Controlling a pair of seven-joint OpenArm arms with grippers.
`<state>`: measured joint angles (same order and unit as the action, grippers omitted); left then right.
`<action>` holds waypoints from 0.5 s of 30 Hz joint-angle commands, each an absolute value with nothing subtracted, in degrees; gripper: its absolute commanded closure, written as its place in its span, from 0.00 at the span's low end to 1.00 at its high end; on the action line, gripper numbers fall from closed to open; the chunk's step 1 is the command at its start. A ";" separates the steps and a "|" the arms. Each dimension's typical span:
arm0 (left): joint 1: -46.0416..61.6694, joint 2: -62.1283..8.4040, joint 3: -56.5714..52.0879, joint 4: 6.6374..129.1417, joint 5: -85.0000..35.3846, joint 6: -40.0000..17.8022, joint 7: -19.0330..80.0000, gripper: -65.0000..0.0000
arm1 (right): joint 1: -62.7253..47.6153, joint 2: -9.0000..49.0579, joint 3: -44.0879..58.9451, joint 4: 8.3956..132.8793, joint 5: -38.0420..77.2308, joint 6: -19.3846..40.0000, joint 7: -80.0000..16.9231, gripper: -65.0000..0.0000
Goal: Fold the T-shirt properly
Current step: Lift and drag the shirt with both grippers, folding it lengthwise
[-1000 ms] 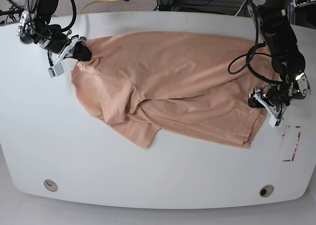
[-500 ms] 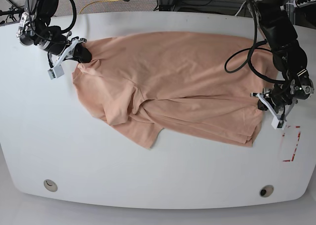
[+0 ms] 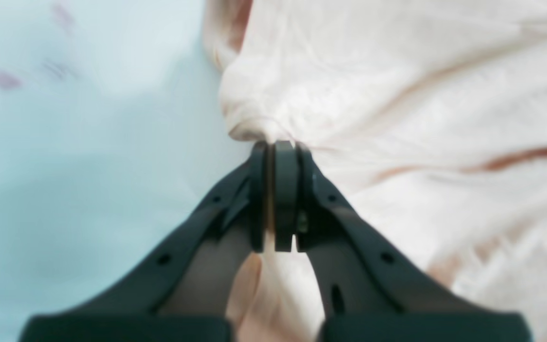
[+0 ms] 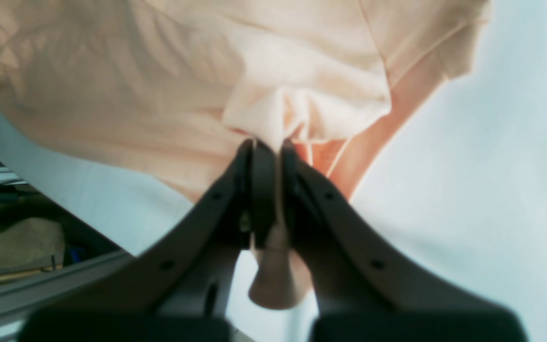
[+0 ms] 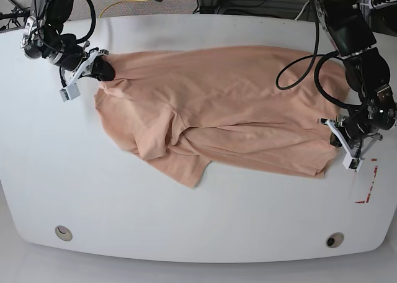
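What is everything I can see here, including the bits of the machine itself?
T-shirt: one, peach-pink, spread across the middle of the table, pinched at two edges.
Table: one, white, under everything.
Red tape outline: one, red, on the table near the left gripper.
Round holes: two, in the table's near corners.
Yellow cable: one, on the floor behind the table.
Left gripper: one, black, shut on the T-shirt's edge.
Right gripper: one, black, shut on the T-shirt's opposite edge.

L hand (image 5: 335,136) clamped T-shirt (image 5: 217,103) hem, pulled outward
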<state>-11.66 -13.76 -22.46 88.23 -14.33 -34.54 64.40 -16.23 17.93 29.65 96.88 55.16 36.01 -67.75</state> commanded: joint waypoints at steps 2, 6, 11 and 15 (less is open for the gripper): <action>-11.82 -14.37 -21.32 93.49 -14.81 -36.70 65.63 1.00 | -15.34 18.95 30.11 96.13 56.22 36.09 -66.86 1.00; -11.47 -14.37 -21.49 94.99 -14.46 -37.85 66.33 1.00 | -13.76 18.95 30.11 95.60 56.22 36.09 -66.86 1.00; -11.82 -14.37 -21.49 95.25 -14.46 -37.76 66.33 1.00 | -10.68 19.38 30.20 95.60 56.22 36.00 -66.86 1.00; -13.85 -14.37 -21.58 95.25 -14.46 -37.76 66.33 1.00 | -7.52 20.79 30.20 95.60 56.22 36.00 -66.86 1.00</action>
<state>-11.42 -13.52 -21.32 93.97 -14.13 -37.58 67.75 -9.15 19.11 29.65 94.72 54.98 36.03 -68.07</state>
